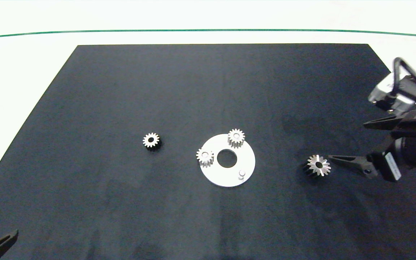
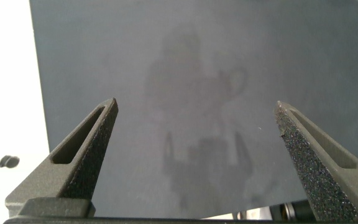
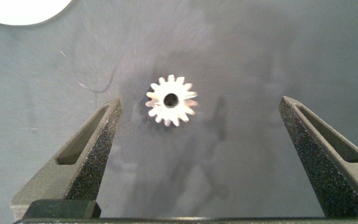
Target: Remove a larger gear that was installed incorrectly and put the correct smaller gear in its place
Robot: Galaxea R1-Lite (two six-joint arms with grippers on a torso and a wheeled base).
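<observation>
The smaller gear [image 1: 151, 140], at nine o'clock of the plate [image 1: 246, 159], looks hard and slippery: grip opposite teeth. Both the right end effector [image 3: 201, 134] and left end effector [image 2: 197, 130] are spread apart.

Right tool [image 1: 341, 142] spread wide; left tool [image 2: 196, 118] moving, also spread.

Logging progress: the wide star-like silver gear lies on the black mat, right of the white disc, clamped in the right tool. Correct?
Not clamped. In the right wrist view the wide star-like silver gear lies free on the black mat, the right tool open around it, touching nothing. The rest stands.
</observation>
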